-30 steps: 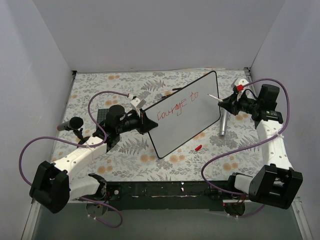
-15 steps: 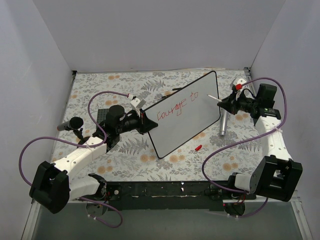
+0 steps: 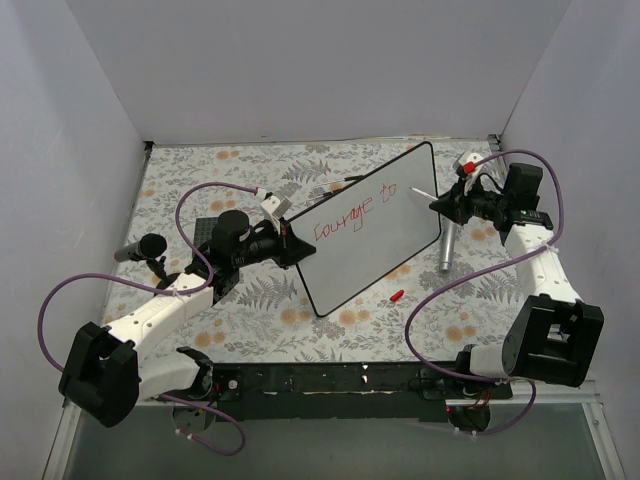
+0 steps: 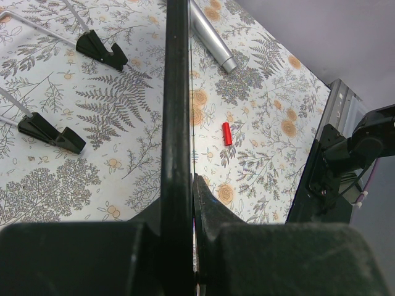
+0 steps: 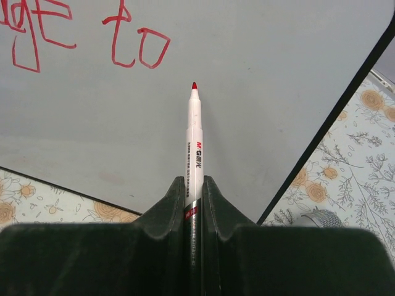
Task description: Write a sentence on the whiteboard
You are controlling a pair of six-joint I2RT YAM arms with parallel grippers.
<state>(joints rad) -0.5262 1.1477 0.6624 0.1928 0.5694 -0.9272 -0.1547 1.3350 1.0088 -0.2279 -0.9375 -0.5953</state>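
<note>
Right wrist: whiteboard [image 5: 278, 92] ahead of right gripper's [image 5: 194, 185] marker [image 5: 195, 142], sentence [image 5: 119, 37] upper-left

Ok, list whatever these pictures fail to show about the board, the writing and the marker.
- Left wrist: the whiteboard is edge-on, so its face is hidden.
- Right wrist: the sentence is cut off by the left edge.
- Top view: whether the marker tip touches the whiteboard is too small to tell.
- Right wrist: the marker's fine print is blurred.
</note>
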